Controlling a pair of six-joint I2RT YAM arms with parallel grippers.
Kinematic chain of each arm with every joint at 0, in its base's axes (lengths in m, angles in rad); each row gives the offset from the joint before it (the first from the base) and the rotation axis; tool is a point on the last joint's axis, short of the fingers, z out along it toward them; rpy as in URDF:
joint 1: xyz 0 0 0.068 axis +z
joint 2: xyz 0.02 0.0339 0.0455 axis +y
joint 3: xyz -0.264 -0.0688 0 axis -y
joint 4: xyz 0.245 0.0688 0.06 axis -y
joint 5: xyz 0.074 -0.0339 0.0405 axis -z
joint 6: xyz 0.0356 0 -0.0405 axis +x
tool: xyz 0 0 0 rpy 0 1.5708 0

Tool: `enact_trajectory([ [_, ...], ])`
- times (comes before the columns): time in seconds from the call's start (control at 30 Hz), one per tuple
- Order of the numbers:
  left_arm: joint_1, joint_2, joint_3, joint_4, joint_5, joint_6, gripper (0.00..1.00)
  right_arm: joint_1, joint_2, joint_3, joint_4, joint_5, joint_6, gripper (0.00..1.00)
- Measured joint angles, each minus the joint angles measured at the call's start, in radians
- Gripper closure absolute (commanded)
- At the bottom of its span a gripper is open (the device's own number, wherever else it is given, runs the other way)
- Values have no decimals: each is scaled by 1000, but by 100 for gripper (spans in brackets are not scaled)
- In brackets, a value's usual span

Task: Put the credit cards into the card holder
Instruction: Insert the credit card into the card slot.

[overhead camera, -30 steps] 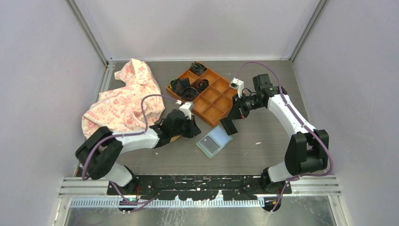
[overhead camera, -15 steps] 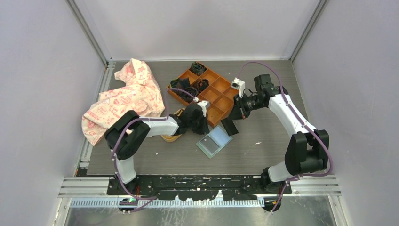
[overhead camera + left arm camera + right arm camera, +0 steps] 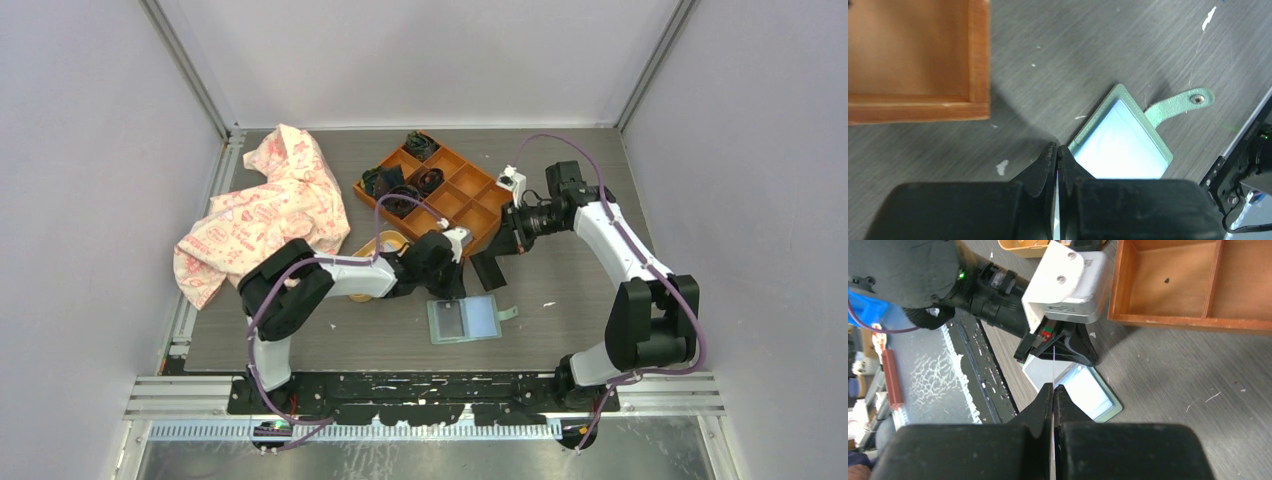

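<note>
The card holder (image 3: 465, 320) is seen lying open and flat on the desk (image 3: 570, 300), near the front edge and between the 2 arms, its pale blue lining up and its snap tab (image 3: 1178, 103) pointing right.

The left hand (image 3: 1057, 152) is held low at the holder's far edge with its fingers pressed together. Whether anything thin is pinched between them cannot be told.

The right hand (image 3: 1053, 389) is closed on a black card (image 3: 487, 268), held on edge just beyond the holder and apart from it. In the right wrist view, the thin edge of this card is found in front of the left hand and the holder.

An orange tray (image 3: 468, 186) is set just behind both hands. Dark items (image 3: 420, 146) are seen in 4 of its far-left compartments, and the others are bare. A yellow dish (image 3: 383, 243) is partly covered by the left arm, which is stretched across it. A patterned cloth (image 3: 262, 215) is heaped at the far left, well apart from the holder.
</note>
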Motion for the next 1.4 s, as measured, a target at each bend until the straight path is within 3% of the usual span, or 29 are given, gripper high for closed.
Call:
enact_trajectory([
  [0.2,-18,-61,-65,19,-36,-13,82,-27,-15,-120,89,-40,118,99],
  [0.47,-16,-417,-272,93,-125,-26,75,-27,-274,-490,547,-51,545,99],
  [0.6,-15,-582,-419,187,-137,-27,64,-27,-302,-555,703,-25,712,99],
  [0.7,-13,-662,-536,257,-130,-34,63,-27,-302,-565,727,24,805,99],
  [1.1,-69,-702,-733,397,-80,-133,56,-27,-301,-654,662,76,830,99],
  [1.27,-200,-698,-736,397,-164,-62,55,-27,-282,-691,719,73,861,99],
  [1.4,-233,-697,-743,407,-208,1,55,-27,-275,-753,818,73,905,99],
])
